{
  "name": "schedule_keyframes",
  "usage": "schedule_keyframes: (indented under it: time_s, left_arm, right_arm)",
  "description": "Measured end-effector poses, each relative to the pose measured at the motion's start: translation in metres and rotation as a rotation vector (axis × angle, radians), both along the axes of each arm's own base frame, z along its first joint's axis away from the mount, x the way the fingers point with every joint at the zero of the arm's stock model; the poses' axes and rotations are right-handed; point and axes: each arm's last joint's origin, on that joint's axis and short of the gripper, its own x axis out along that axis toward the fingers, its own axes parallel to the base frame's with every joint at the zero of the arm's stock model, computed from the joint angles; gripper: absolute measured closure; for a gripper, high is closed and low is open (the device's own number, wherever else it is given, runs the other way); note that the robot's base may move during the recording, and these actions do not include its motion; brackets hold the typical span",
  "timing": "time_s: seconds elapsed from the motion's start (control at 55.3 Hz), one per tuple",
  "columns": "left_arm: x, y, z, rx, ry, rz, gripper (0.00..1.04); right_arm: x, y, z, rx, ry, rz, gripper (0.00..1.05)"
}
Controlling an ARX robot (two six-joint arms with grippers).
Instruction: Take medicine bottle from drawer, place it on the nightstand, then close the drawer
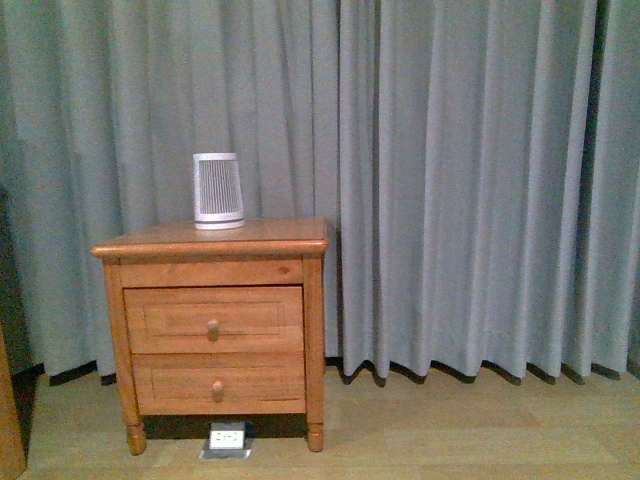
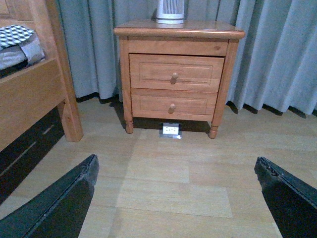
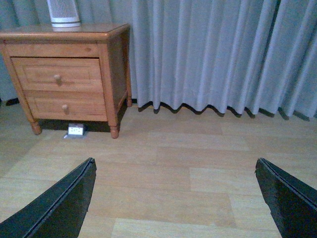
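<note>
The orange-brown nightstand stands against grey curtains, left of centre in the front view. Its upper drawer is shut, with a round knob. The medicine bottle is out of view. Neither arm shows in the front view. In the left wrist view the nightstand and drawer lie well ahead of my open left gripper, which is over bare floor. My right gripper is open too, far from the nightstand and drawer, with nothing between its fingers.
A white ribbed device stands on the nightstand top. The lower drawer is shut. A white floor socket lies under the nightstand. A wooden bed frame stands to the nightstand's left. Grey curtains hang behind.
</note>
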Motion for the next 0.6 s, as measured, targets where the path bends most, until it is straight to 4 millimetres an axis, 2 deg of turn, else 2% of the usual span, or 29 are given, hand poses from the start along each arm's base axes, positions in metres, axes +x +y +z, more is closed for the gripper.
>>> schedule_keyframes:
  time_s: [0.597]
  left_arm:
    - [0.0,0.0,0.0,0.0,0.0,0.0,0.07]
  right_arm:
    - [0.0,0.0,0.0,0.0,0.0,0.0,0.07]
